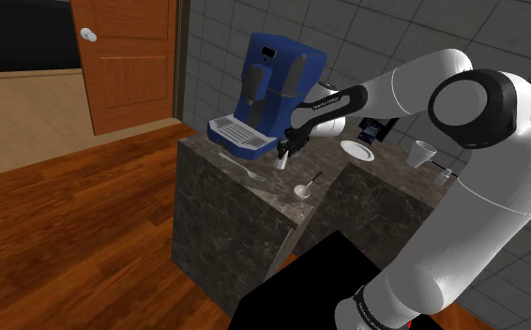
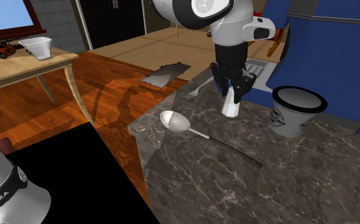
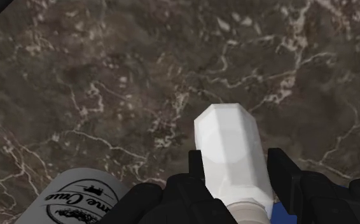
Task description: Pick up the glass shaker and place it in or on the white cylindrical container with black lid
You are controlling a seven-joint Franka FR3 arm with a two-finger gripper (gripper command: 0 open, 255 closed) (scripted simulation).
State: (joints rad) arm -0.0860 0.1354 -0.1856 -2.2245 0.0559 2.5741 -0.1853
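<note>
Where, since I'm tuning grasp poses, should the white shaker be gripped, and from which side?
Grip the shaker on its upper body, coming straight down from above. It stands upright on the dark veined counter, tall and narrow with flat facets, so the claw can clamp two opposite faces, as it does here. The nearby container crowds a sideways approach.

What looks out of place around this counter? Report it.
A flat grey panel lies on the wooden floor beside the dark marble counter, oddly placed. On top, nothing stands out; the gripper clasps the white faceted shaker upright.
</note>
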